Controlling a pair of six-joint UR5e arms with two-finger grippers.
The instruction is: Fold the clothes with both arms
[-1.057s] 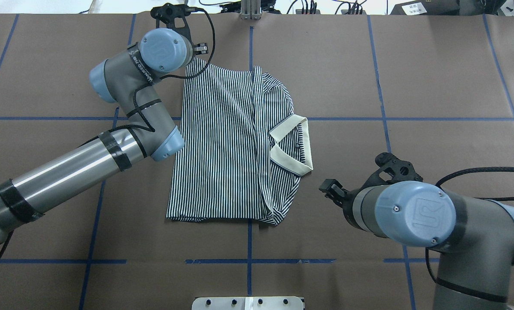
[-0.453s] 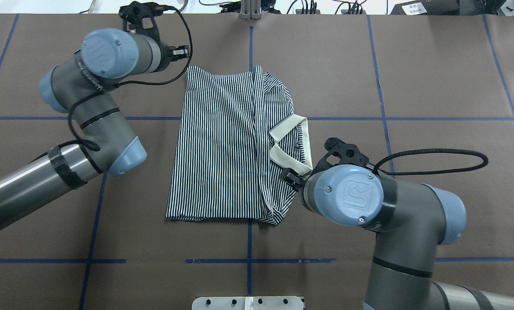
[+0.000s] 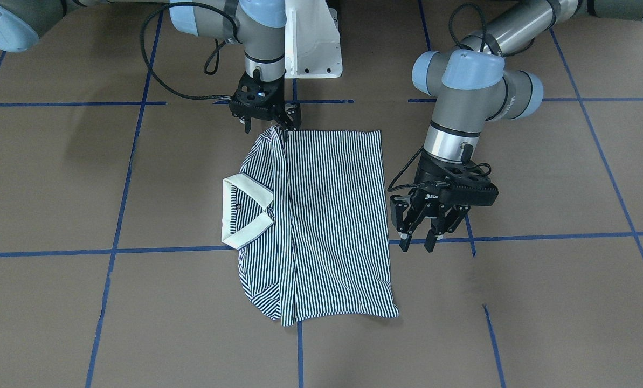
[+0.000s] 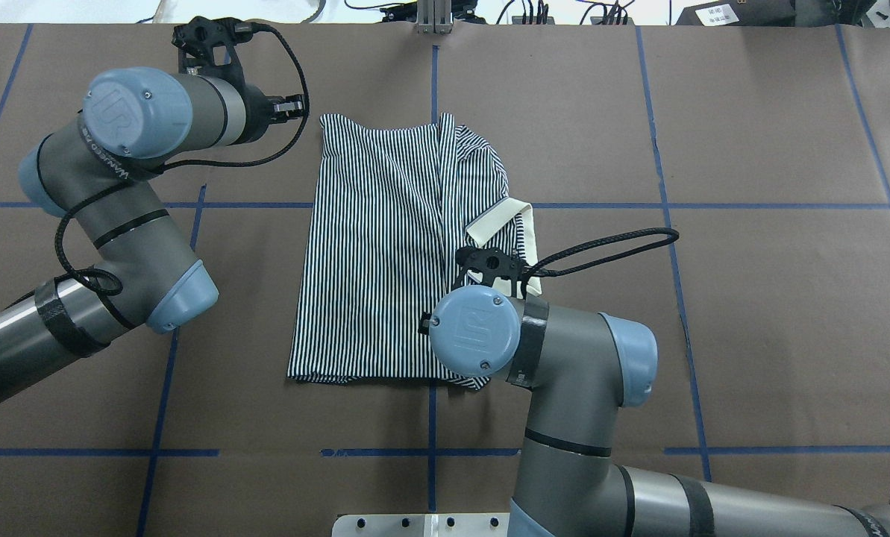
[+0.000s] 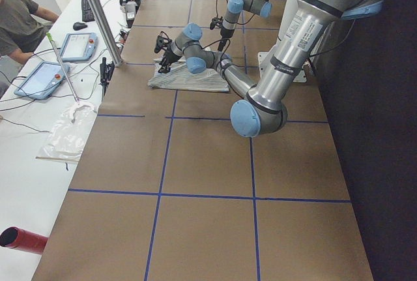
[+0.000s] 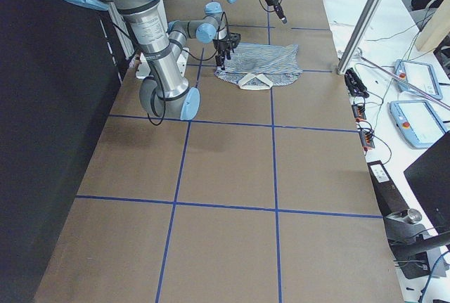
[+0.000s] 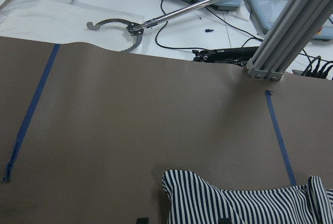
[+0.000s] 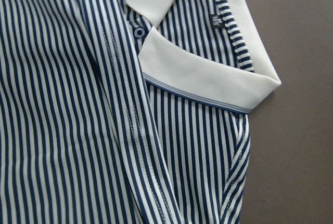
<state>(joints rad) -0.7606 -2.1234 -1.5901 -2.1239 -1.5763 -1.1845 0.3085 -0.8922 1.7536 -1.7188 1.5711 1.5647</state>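
Observation:
The striped polo shirt (image 4: 377,246) lies flat on the brown table, folded lengthwise, with its white collar (image 4: 503,214) on the overhead view's right. My left gripper (image 3: 419,240) hangs open above the table just off the shirt's far left corner, touching nothing. The left wrist view shows that corner (image 7: 244,203) at its bottom edge. My right gripper (image 3: 267,128) stands open over the shirt's near edge by the fold line. Overhead, it is hidden under its own wrist (image 4: 478,332). The right wrist view is filled by the collar (image 8: 208,78) and placket.
The white pedestal base (image 3: 313,48) stands at the robot's side of the table. An aluminium post (image 4: 433,16) and cables line the far edge. A person (image 5: 19,20) sits at a side table with tablets. Blue tape lines grid the brown surface.
My right arm has swung in from the right and now stands over the shirt's near right part. My left arm has drawn back to the left, off the shirt's far corner.

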